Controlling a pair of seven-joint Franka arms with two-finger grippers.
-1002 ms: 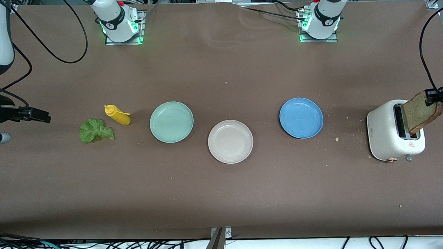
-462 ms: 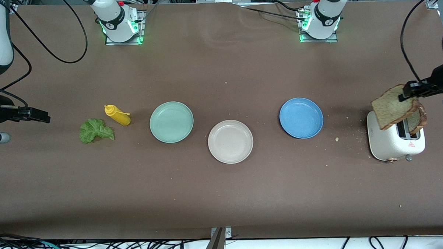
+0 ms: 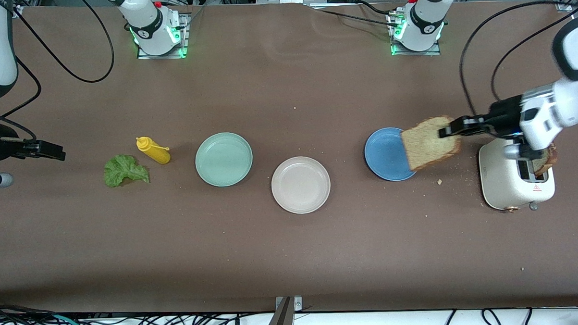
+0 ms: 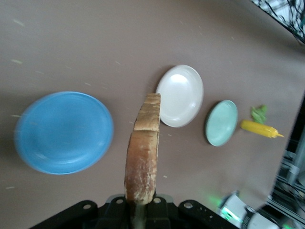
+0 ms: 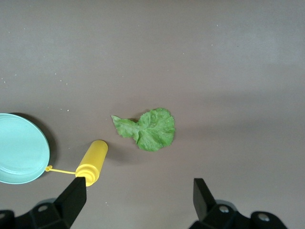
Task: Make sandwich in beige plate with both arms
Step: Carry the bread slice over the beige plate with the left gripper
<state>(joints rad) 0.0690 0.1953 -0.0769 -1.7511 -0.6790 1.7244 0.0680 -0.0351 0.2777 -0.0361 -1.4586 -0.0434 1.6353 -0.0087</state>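
Bread slice [image 3: 430,143] hangs in the air, pinched by its edge in the left gripper [image 3: 449,132], whose fingers are clamped together on it. The left arm reaches in slanting down from its own end of the table, forearm above the white toaster [image 3: 508,181], wrist pointing toward the middle of the table. The slice is tilted and sits over the rim of the blue plate [image 3: 385,154] on the toaster's side. A second slice [image 3: 544,161] pokes up out of the toaster.

The beige plate [image 3: 300,184] lies in the middle of the table, nearer the front camera than the blue plate and the mint-green plate [image 3: 223,159] flanking it.

The right gripper [image 5: 138,198] waits with fingers spread wide apart, held pointing almost straight down above the table at the right arm's end, near the lettuce leaf [image 3: 124,170] and the yellow squeeze bottle [image 3: 153,150] lying on its side.
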